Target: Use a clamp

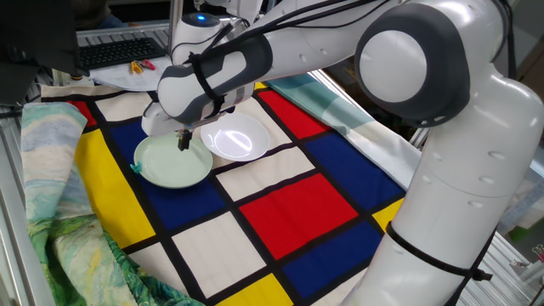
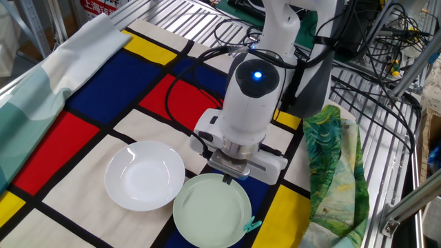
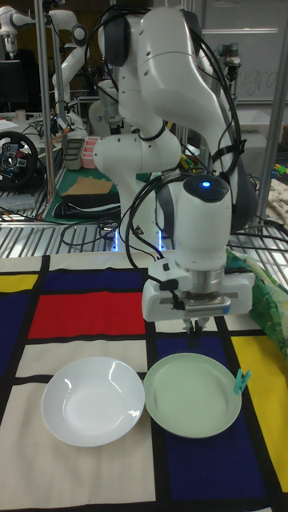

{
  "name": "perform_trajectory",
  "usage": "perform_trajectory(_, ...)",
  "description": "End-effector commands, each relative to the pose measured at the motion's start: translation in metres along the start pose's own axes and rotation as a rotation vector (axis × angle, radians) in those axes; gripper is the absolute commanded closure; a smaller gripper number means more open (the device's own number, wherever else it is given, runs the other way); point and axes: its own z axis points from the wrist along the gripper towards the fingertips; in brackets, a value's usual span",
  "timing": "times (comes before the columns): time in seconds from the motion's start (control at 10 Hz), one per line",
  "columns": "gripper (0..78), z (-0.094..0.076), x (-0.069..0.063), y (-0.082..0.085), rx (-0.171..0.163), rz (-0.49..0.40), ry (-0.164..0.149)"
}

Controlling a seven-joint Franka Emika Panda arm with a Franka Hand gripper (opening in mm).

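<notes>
Clamp [image 3: 238, 382] seen clipped on green plate [image 3: 192, 396] rim.
Gripper [image 3: 194, 326] held above plate's far edge; jaws appear closed, nothing held. White plate [image 3: 86, 400] adjacent.

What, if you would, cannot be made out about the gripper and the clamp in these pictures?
- Gripper: its fingers are small and dark in every view, but they are shut.
- Clamp: clipped on the pale green plate rim; how firm its grip is cannot be judged.
- In one fixed view, only a sliver of the clamp shows.
</notes>
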Motion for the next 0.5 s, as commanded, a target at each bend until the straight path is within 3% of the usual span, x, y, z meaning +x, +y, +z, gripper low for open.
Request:
perform_trajectory(0.1,76.4,-0.0013,-0.001,-0.0002,-0.003,0.004,-0.005)
perform_trajectory(0.3,76.4,-0.0013,-0.001,-0.0002,0.004,0.009,-0.009)
perform_trajectory(0.5,76.4,-0.0013,-0.001,-0.0002,0.032,0.136,0.004)
